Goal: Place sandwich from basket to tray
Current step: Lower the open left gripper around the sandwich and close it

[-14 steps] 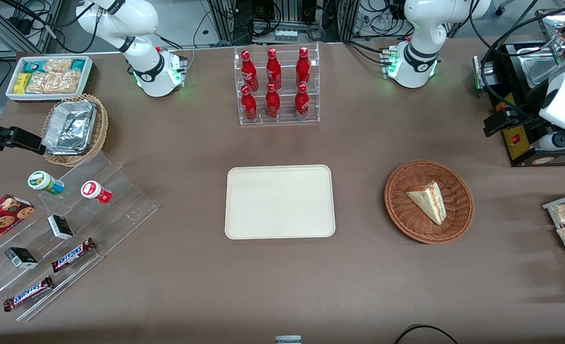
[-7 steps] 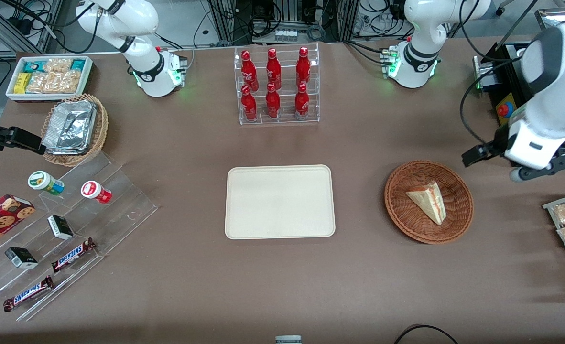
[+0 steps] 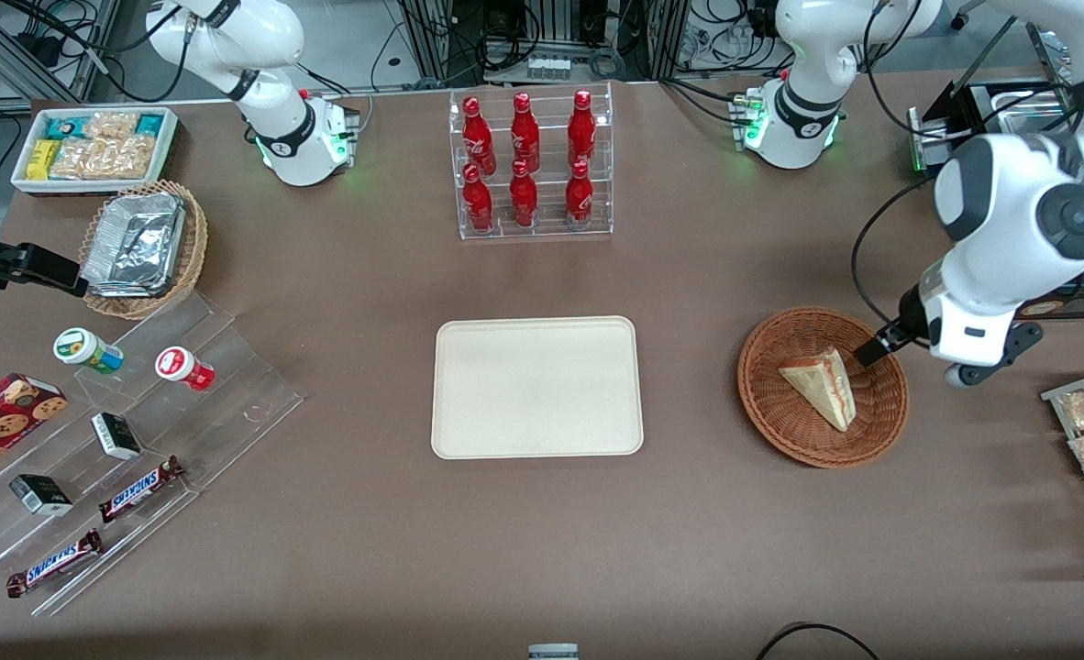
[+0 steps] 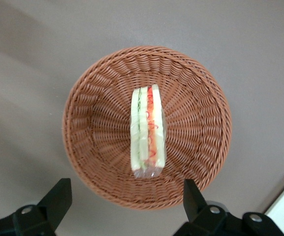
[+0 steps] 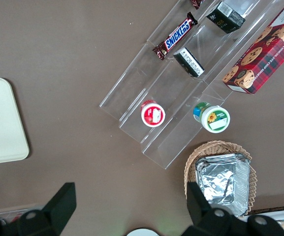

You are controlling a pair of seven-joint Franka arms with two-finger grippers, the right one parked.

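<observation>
Gripper [image 4: 127, 206] hovers above the wicker basket [image 4: 90, 93], jaws spread wide, empty. Sandwich [image 4: 147, 130] lies inside it, filling upward. Risk: off-centre descent snags the basket rim, crushing the bread.

A Snickers bar [image 5: 175, 35] lies on clear stepped shelves [image 5: 181, 93], the tray [image 5: 1, 123] well apart.

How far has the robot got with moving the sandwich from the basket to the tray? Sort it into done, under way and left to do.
Done: nothing moved yet; the sandwich lies in the basket and the tray holds nothing. Under way: the approach, with the pincer open and hanging above the basket, not touching the sandwich. Left: descend, grip the sandwich, lift it, carry it to the tray and release.
</observation>
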